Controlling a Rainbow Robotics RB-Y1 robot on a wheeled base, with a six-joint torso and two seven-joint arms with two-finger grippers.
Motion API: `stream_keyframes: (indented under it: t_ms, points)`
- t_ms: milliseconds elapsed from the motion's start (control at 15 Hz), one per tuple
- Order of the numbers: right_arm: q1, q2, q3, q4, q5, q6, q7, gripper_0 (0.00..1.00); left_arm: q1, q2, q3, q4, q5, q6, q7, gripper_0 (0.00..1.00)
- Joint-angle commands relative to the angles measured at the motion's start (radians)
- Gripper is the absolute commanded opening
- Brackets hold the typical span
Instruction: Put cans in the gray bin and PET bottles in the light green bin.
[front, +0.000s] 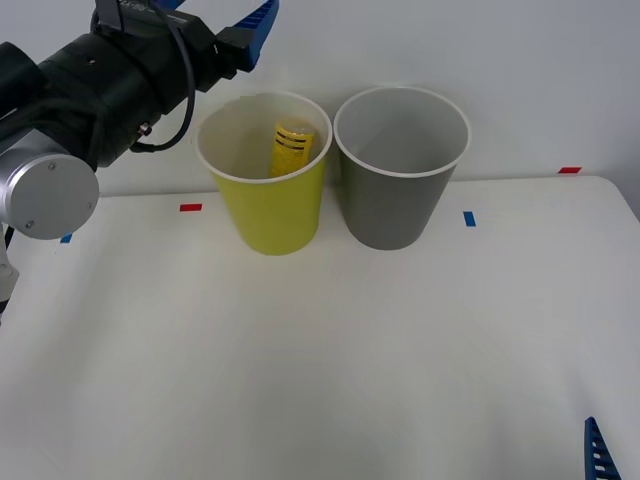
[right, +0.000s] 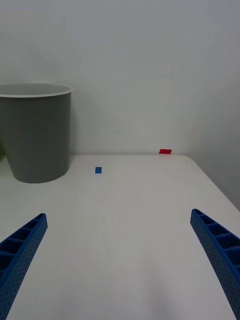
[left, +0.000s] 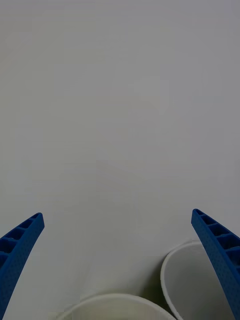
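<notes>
The light green bin (front: 265, 205) stands at the back of the table, left of the gray bin (front: 395, 195). A PET bottle (front: 291, 148) with a yellow label and black stripes leans inside the light green bin. My left gripper (front: 225, 20) hangs open and empty above and to the left of that bin, and its wrist view shows the bin's white rim (left: 115, 299) below the open left gripper (left: 120, 260). My right gripper (front: 597, 455) hangs above the table's front right, where the right gripper (right: 120, 265) is open, with the gray bin (right: 37, 135) farther off. Cans are out of view.
Small red tape marks (front: 190, 208) and blue tape marks (front: 469, 218) lie on the white table (front: 330, 360). A plain white wall rises right behind the bins. The table's right edge curves away near the red mark (right: 165, 151).
</notes>
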Motion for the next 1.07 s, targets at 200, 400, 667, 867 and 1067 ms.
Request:
stream_keyframes:
  t_ms: [200,400,667,867,1067]
  points:
    - [0.0,0.0,0.0,0.0,0.0,0.0,0.0,1.0,0.263,0.06,0.054,-0.216,0.005,-0.037,0.008,1.0]
    - [0.0,0.0,0.0,0.0,0.0,0.0,0.0,1.0,0.413,0.081,0.096,-0.319,0.005,-0.046,0.009,1.0]
    - [0.0,0.0,0.0,0.0,0.0,0.0,0.0,1.0,0.554,0.083,0.111,-0.363,0.005,-0.073,0.009,1.0]
    - [0.0,0.0,0.0,0.0,0.0,0.0,0.0,1.0,0.646,0.04,0.113,-0.365,0.005,-0.116,0.002,1.0]
    - [0.0,0.0,0.0,0.0,0.0,0.0,0.0,1.0,0.743,-0.035,0.113,-0.386,-0.009,-0.178,-0.021,1.0]
